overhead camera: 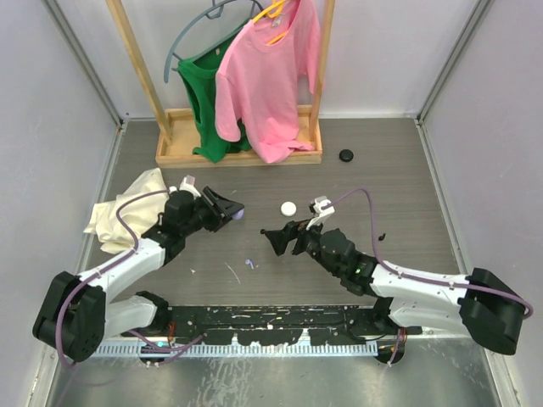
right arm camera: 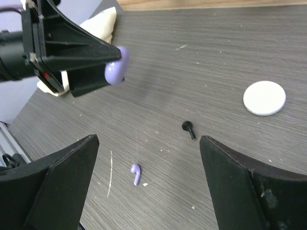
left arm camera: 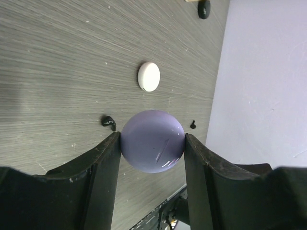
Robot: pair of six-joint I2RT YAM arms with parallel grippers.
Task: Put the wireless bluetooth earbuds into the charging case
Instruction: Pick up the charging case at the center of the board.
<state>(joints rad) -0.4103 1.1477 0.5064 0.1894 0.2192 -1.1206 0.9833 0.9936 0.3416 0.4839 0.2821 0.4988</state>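
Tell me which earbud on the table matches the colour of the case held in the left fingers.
The lilac earbud. The black earbud lying near it does not match the lilac case.

- Setting: a robotics laboratory test cell.
- Enclosure: plain pale walls [overhead camera: 42,85] close the bench on three sides, with bare metal frame strips [overhead camera: 81,59] running along their lower edges.
- Work surface: a dark wood-grain table [overhead camera: 382,170], flecked with white paint.
- Apparatus: two white-and-black robot arms, the left arm [overhead camera: 127,263] and the right arm [overhead camera: 416,284], are fixed to a black mounting rail [overhead camera: 271,326] at the near edge. Lilac cables [overhead camera: 365,199] run exposed along them.
- Staged props: a small wooden garment rack [overhead camera: 133,59] carries a pink T-shirt [overhead camera: 271,76] and a green top [overhead camera: 204,110] on hangers. A crumpled cream cloth [overhead camera: 127,208] lies nearby. All share the bench with the machines.
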